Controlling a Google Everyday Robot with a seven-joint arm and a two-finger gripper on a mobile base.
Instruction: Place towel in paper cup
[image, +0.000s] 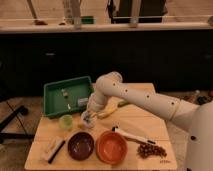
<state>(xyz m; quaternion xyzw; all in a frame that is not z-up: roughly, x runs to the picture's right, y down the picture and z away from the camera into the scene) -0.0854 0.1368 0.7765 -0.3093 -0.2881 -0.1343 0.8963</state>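
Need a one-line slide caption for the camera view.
White arm reaches down to the paper cup beside the light-green cup, its hand right over it, green tray behind.

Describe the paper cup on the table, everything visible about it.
The paper cup is small, whitish and slightly tapered, with faint dark marks on its side. It stands upright on the wooden table, just right of the light-green cup and behind the dark brown bowl. The gripper sits directly over its mouth, hiding the rim and inside, so whether anything is in it cannot be told.
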